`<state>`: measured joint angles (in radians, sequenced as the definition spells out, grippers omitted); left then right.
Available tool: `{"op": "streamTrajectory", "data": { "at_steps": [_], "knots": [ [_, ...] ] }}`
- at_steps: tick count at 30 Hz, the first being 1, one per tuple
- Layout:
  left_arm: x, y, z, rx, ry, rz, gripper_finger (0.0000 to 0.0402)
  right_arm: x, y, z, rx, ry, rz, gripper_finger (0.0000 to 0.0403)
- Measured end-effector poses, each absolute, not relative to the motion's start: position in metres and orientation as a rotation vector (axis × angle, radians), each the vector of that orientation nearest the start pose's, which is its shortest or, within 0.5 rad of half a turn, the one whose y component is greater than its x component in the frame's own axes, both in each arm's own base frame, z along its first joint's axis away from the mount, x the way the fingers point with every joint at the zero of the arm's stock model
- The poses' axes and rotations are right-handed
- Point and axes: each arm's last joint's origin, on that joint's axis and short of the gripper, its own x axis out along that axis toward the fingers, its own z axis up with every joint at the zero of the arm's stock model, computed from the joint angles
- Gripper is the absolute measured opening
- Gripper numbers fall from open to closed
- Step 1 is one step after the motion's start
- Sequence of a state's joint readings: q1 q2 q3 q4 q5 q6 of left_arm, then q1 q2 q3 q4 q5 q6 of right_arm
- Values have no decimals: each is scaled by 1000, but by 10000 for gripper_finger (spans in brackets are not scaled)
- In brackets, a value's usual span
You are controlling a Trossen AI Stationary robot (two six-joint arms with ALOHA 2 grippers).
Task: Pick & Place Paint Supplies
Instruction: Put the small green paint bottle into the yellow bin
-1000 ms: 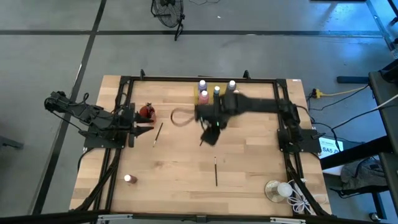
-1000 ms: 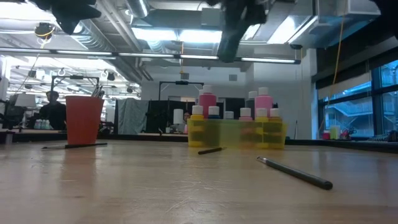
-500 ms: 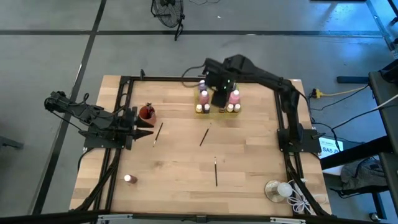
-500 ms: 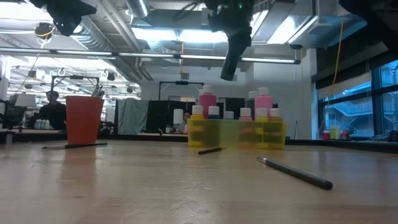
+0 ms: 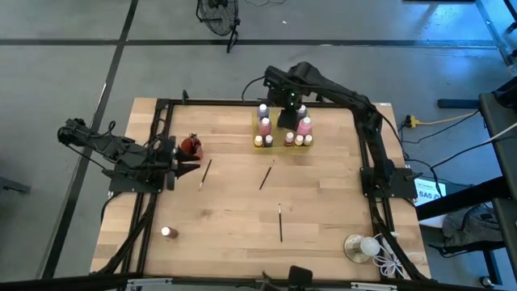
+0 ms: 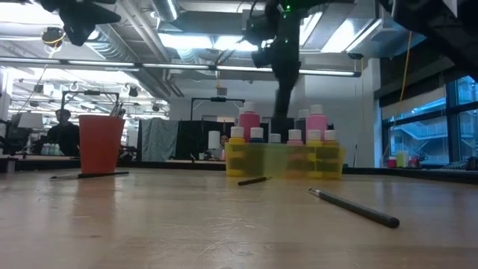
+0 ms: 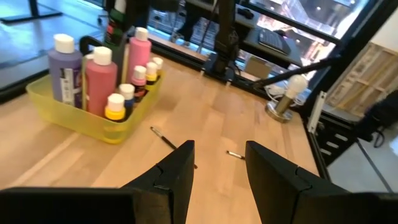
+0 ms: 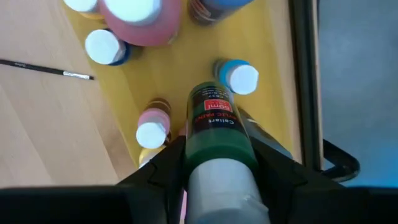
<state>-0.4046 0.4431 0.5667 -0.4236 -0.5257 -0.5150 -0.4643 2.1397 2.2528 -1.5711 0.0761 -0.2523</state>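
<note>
the right pincer [image 8: 214, 163] is clamped on a green paint bottle [image 8: 216, 121] and hangs over the back part of the yellow tray [image 8: 273, 93] at the far edge of the desk [image 5: 234, 218]. the tray already holds a good cluster of white-capped bottles: a tall pink bottle [image 7: 101, 76], a purple bottle [image 7: 65, 67], and several tiny ones such as a small blue bottle [image 8: 239, 76]. so the bottle part of the job looks well along, with this green one about to join the rest.

what is left, as far as can be seen: three paintbrushes lie loose on the desk, one beside the red cup [image 5: 191, 146], namely the left brush [image 5: 205, 173], then the middle brush [image 5: 265, 178] in front of the tray, and the near brush [image 5: 280, 222] further toward the front edge. a small white-capped bottle [image 5: 166, 232] also stands alone near the front left.

the left pincer [image 7: 219, 163] waits at the left side of the desk, just beside the red cup, its fingers apart a moderate gap and holding nothing.

room: the tray sits close to the back frame rail [image 5: 242, 103], so there is little margin behind it, and the bottles inside stand crowded. the middle of the desk is open. the clear dish with white ball [image 5: 360, 247] sits in the front right corner, well apart from the brushes.
</note>
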Motion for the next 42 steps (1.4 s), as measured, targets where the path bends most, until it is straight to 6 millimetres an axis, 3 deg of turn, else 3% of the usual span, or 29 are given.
{"op": "streamTrajectory", "data": {
  "at_steps": [6, 13, 22, 42],
  "knots": [
    [103, -27, 279, -399, 218, 217, 139, 363, -202, 306, 138, 1506, -298, 140],
    [103, -27, 279, -422, 215, 221, 139, 362, -203, 305, 191, 1487, -260, 140],
    [103, -27, 279, -446, 212, 223, 139, 356, -202, 274, 173, 1632, -239, 140],
    [103, -27, 279, -427, 213, 224, 139, 363, -199, 274, 32, 1598, -129, 140]
  ]
}}
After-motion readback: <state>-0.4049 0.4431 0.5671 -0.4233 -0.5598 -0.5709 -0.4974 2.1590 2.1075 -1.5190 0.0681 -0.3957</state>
